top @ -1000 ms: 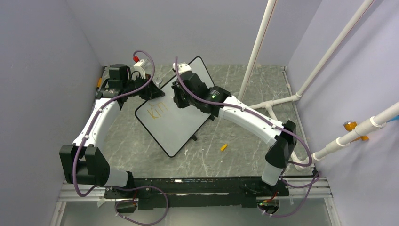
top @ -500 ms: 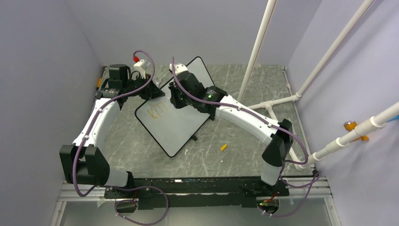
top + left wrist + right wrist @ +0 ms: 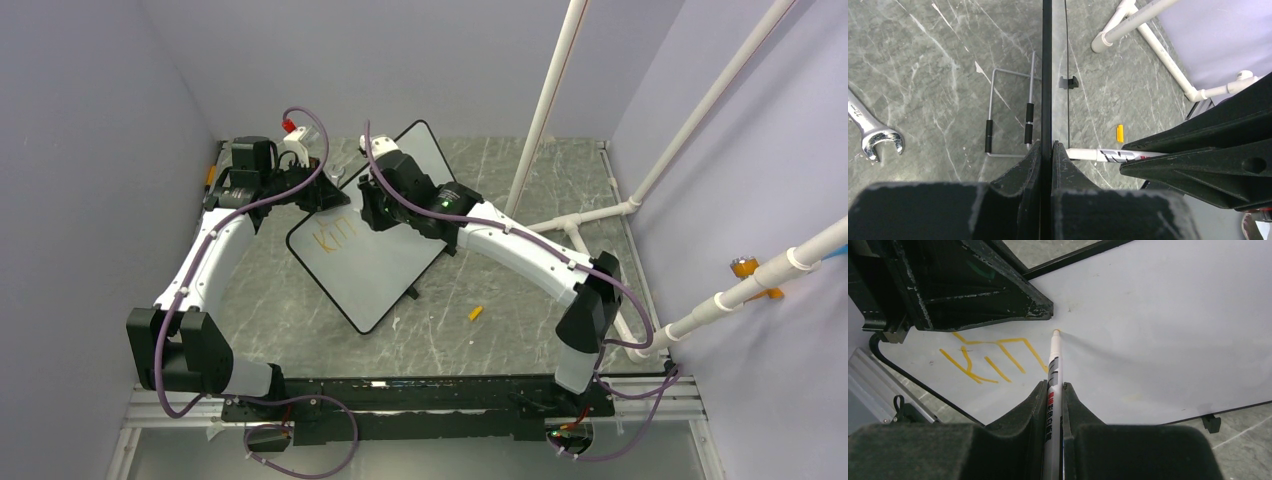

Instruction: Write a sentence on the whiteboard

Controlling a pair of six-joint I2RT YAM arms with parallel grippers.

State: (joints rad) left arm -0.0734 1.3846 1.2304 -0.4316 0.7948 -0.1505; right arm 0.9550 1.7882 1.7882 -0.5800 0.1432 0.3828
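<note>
The grey marbled table (image 3: 300, 330) fills the floor of a lilac-walled booth. White pipes (image 3: 590, 215) lie across its right side and rise from there, well apart from the work. The board (image 3: 380, 275) is at the table's far middle, turned corner-on to the arms, with a thin black frame and rounded corners. It is tipped up, not lying flat. Seen from above, the right arm's wrist hangs over the board's upper middle and hides that part. The left arm reaches in to the board's far-left edge.

The left fingers (image 3: 1047, 147) are clenched on that edge, which their wrist camera sees edge-on as a thin black line. A bent wire stand (image 3: 1010, 120) lies on the table just left of the line. A wrench (image 3: 875, 136) lies further left, apart from the board. In the right wrist view these same fingers show as a dark wedge overhanging the board just above the writing.

The right fingers (image 3: 1054, 386) are clenched on the marker (image 3: 1054, 362), a white barrel with red print, its tip touching the board. The lettering (image 3: 993, 357) is a few orange-yellow strokes near the board's left corner. The marker tip sits just right of the last stroke. A black clip (image 3: 1211, 422) sticks out from the board's near edge. A small orange piece (image 3: 476, 313) lies on the table near the board's near-right side, not touching it.
</note>
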